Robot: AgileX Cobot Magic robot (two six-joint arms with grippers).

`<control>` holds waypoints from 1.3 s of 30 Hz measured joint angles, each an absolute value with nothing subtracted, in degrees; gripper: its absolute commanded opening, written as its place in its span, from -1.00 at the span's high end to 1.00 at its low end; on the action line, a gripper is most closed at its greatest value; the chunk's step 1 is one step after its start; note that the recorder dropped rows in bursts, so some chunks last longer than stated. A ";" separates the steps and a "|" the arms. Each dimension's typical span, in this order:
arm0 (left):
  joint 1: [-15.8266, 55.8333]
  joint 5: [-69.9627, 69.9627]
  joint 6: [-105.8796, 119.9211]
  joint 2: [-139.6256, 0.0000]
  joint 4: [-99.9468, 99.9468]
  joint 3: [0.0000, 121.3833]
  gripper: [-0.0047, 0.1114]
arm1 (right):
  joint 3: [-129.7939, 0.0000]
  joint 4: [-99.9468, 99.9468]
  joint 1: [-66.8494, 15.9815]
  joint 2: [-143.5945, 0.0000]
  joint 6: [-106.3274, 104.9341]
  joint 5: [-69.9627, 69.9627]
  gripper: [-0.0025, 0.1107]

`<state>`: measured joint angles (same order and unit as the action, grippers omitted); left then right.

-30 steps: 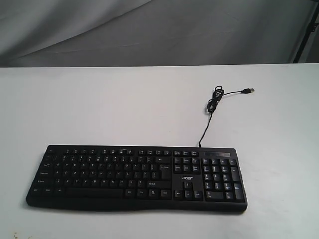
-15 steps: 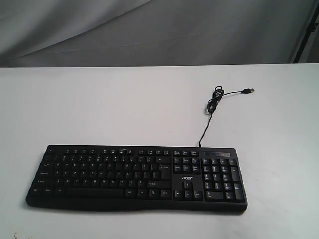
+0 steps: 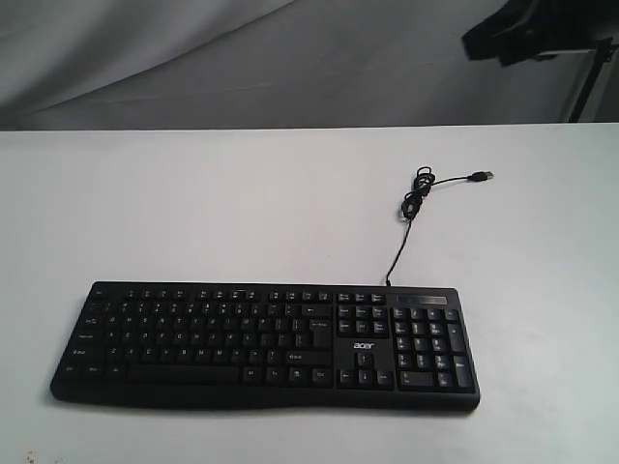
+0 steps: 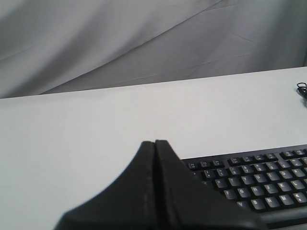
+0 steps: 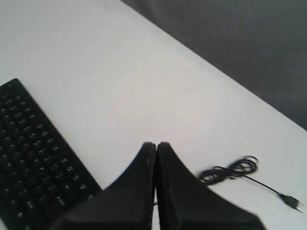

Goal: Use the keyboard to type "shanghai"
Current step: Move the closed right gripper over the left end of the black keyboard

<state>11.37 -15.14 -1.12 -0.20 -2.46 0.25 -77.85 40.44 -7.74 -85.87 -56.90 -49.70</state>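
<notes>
The black keyboard (image 3: 266,343) lies flat near the front of the white table (image 3: 242,203), its white "acer" logo beside the number pad. Its thin cable (image 3: 418,198) runs back to a small coil and a USB plug. My left gripper (image 4: 155,143) is shut with nothing in it, held above the table off the keyboard's (image 4: 249,179) letter end. My right gripper (image 5: 156,143) is shut and empty too, high over the table between the keyboard (image 5: 33,158) and the coiled cable (image 5: 230,169). In the exterior view a dark part of the right arm (image 3: 527,34) shows at the upper right.
A grey cloth backdrop (image 3: 290,58) hangs behind the table's far edge. A dark upright post (image 3: 590,77) stands at the far right.
A dark part of the right arm has come into the upper right of the exterior view. The keyboard and cable have not moved.
</notes>
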 measured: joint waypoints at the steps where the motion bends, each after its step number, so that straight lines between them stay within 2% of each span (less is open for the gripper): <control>1: 11.37 -15.14 -1.12 -0.20 -2.46 0.25 0.92 | -77.74 41.08 -9.30 -86.89 -57.80 -49.70 0.96; 13: 11.37 -15.14 -1.12 -0.20 -2.46 0.25 0.92 | -77.71 42.26 -29.44 -96.96 -60.45 -36.84 0.96; 19: 11.37 -15.14 -1.12 -0.20 -2.46 0.25 0.92 | -77.71 42.85 -36.56 -101.73 -60.66 -35.18 0.96; 32: 11.37 -15.14 -1.12 -0.20 -2.46 0.25 0.92 | -78.06 42.88 -41.71 -112.46 -64.35 -32.23 0.96; 39: 11.37 -15.14 -1.12 -0.20 -2.46 0.25 0.92 | -84.53 43.35 -42.51 -118.06 -64.57 -33.84 0.96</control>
